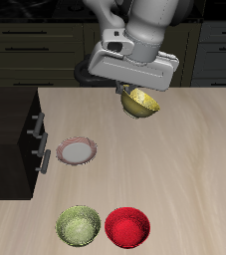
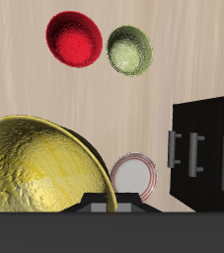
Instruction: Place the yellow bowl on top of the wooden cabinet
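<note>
Yellow bowl point(image 1: 140, 103): lifted clear of the counter point(image 1: 184, 169), tilted, hanging under the tool point(image 1: 131, 92); fills much of the wrist view point(image 2: 39, 168).
Wooden cabinet point(image 1: 10, 139): dark, silver bar handles, at the counter's side edge; top surface well apart from the bowl.
Plate point(image 1: 76, 150): white with pink rim, on the counter between bowl and cabinet.
Olive-green bowl point(image 1: 78, 225), red bowl point(image 1: 127, 226): side by side near the front edge, away from the likely path.
Risk: tilted rim grip likely to slip during transfer; too low a carry height could strike the cabinet's edge.
Tool: pinching the bowl's rim, judged from the lift; finger gap itself hidden in both views.
</note>
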{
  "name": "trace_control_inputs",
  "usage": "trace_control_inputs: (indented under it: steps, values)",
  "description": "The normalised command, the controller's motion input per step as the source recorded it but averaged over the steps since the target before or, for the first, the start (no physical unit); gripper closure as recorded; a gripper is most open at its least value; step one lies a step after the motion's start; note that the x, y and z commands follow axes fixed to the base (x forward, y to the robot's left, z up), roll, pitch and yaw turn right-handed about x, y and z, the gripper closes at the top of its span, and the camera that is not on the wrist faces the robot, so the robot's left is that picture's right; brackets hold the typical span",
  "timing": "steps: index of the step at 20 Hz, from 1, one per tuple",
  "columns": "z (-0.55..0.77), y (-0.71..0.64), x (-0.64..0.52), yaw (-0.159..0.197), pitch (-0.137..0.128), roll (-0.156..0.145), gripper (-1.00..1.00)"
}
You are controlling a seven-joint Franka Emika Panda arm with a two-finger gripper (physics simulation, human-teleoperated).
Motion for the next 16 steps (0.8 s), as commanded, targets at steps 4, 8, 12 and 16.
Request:
trace_control_inputs:
  steps: [4, 8, 12, 16]
  values:
    - [0.05, -0.32, -0.07, 0.005, -0.017, -0.037, 1.00]
    - [0.13, -0.20, -0.06, 0.006, -0.046, 0.045, 1.00]
    - [0.14, -0.29, -0.07, 0.025, -0.015, 0.035, 1.00]
    - [0.05, -0.20, 0.01, 0.023, -0.008, 0.071, 1.00]
